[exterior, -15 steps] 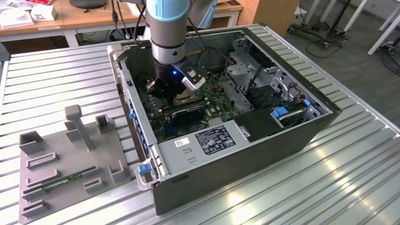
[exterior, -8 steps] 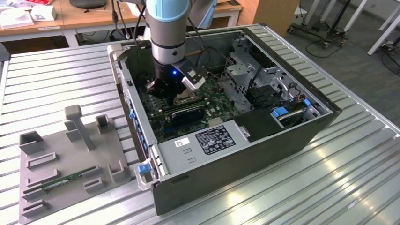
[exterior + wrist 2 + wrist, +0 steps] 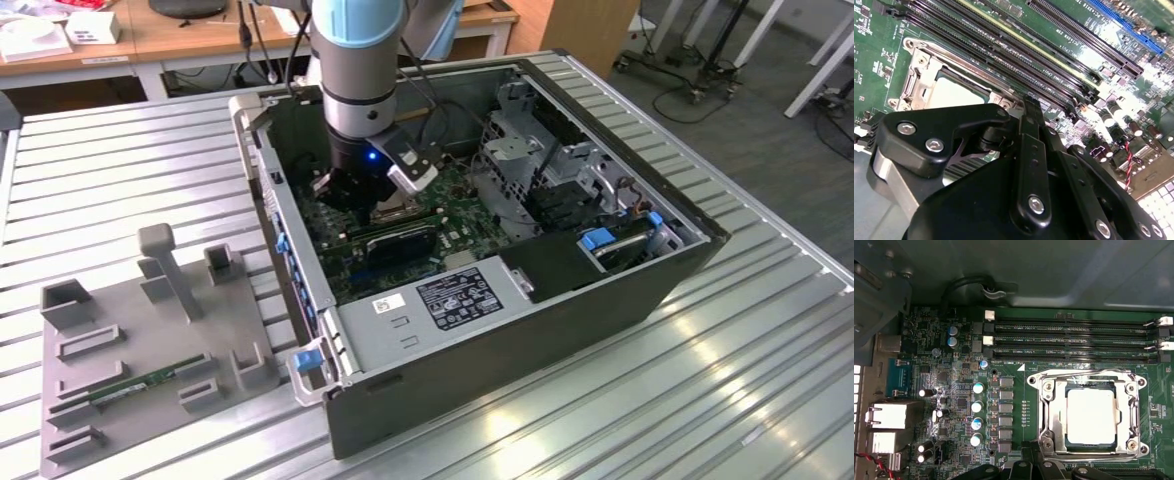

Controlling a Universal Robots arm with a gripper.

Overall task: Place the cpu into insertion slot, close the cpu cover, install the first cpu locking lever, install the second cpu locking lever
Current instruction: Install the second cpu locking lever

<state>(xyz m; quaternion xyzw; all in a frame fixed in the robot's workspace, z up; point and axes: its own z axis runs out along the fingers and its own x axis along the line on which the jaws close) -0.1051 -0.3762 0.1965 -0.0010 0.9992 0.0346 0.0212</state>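
The cpu [image 3: 1090,416] sat in the slot [image 3: 1053,416] under the closed cover [image 3: 1087,378]; the pincer [image 3: 1030,456] hovered beside it, fingers seemingly together; a skewed press on a lever could slip and scratch the motherboard [image 3: 954,375].

The cpu [image 3: 1090,416] sat in the slot [image 3: 1054,415] under the closed cover [image 3: 1087,378], beside the memory slots [image 3: 1074,340].
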